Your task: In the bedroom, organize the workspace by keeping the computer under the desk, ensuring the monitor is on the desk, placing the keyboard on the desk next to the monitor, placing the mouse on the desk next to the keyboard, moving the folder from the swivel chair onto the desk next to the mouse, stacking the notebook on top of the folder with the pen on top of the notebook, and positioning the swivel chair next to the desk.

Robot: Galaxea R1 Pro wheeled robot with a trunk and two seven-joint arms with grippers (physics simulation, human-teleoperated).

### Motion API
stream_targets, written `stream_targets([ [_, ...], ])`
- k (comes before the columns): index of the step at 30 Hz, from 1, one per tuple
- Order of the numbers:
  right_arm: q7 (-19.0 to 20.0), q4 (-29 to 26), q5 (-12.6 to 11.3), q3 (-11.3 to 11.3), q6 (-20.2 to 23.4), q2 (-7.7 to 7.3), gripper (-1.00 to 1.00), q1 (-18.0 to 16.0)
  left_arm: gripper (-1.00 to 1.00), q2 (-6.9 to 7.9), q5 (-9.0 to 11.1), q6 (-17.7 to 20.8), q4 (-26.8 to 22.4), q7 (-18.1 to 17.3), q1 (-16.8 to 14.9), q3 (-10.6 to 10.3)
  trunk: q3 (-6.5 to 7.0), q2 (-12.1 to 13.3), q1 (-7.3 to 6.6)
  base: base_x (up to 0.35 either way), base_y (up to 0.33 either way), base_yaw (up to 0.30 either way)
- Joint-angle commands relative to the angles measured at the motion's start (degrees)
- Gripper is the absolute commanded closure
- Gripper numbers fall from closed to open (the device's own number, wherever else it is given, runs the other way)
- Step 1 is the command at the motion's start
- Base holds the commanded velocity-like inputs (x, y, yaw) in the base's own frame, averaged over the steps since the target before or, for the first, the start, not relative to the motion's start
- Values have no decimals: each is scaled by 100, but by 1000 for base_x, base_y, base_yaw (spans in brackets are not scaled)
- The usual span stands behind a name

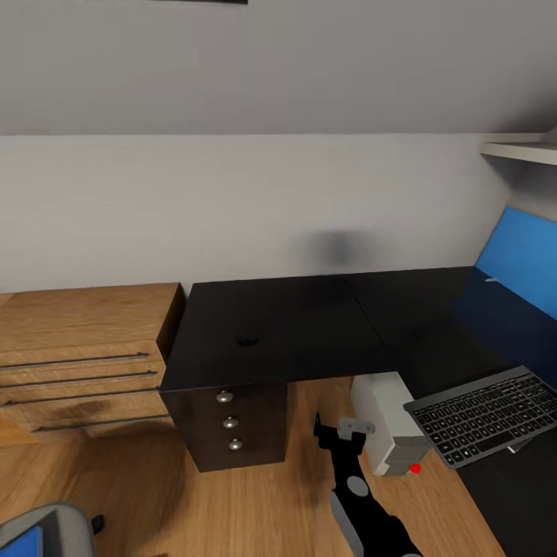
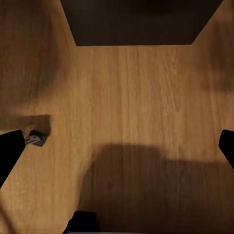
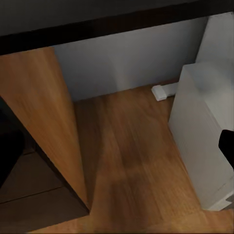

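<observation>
The desk (image 1: 309, 325) has a glossy black L-shaped top and dark drawers with silver knobs (image 1: 230, 422). A small dark mouse (image 1: 246, 339) lies on its left part. The keyboard (image 1: 483, 414) rests on the right part, near the front edge. Under the desk stands the white computer (image 1: 384, 418), whose side I also see close up (image 3: 202, 141). My right gripper (image 1: 338, 428) (image 3: 118, 148) is open in front of the knee space, between drawer unit and computer. Over bare floor, my left gripper (image 2: 117, 146) is open and empty. At the bottom left is the swivel chair (image 1: 58, 520) with the blue folder (image 1: 19, 541) on its seat.
A light wooden chest (image 1: 77, 348) with long bar handles adjoins the desk's left end. A monitor with a blue screen rises at the right, under a white shelf (image 1: 522, 151). The wooden floor (image 1: 193, 503) lies open before the drawers. A small grey object (image 2: 36, 138) lies on the floor.
</observation>
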Motion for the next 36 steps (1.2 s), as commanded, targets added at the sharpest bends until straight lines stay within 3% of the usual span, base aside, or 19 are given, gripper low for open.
stream_targets([
  [1, -29, 49, -28, 18, -68, 0, -100, -4, -100, 1, 30, -18, 4, 19, -3, -18, -6, -3, 0, 0, 0, 23],
  [7, -26, 754, -25, 24, -247, 0, -100, -4, -100, 5, 35, -10, 4, 25, -3, -6, -7, -3, 0, 0, 0, 9],
  [19, -31, 2273, -40, -15, -1030, -15, -100, -4, -100, 9, 81, 19, 4, 43, -3, 9, -7, -3, 0, 0, 0, 1],
  [30, -33, 3150, -35, -19, -1121, -122, -100, -4, -100, 29, 513, 21, 4, 43, -3, 160, -7, -3, 0, 0, 0, 0],
  [36, -25, 3488, -20, -8, -1127, -188, -100, -4, -100, 38, 643, 21, 4, 38, -3, 204, -7, -3, 0, 0, 0, 0],
])
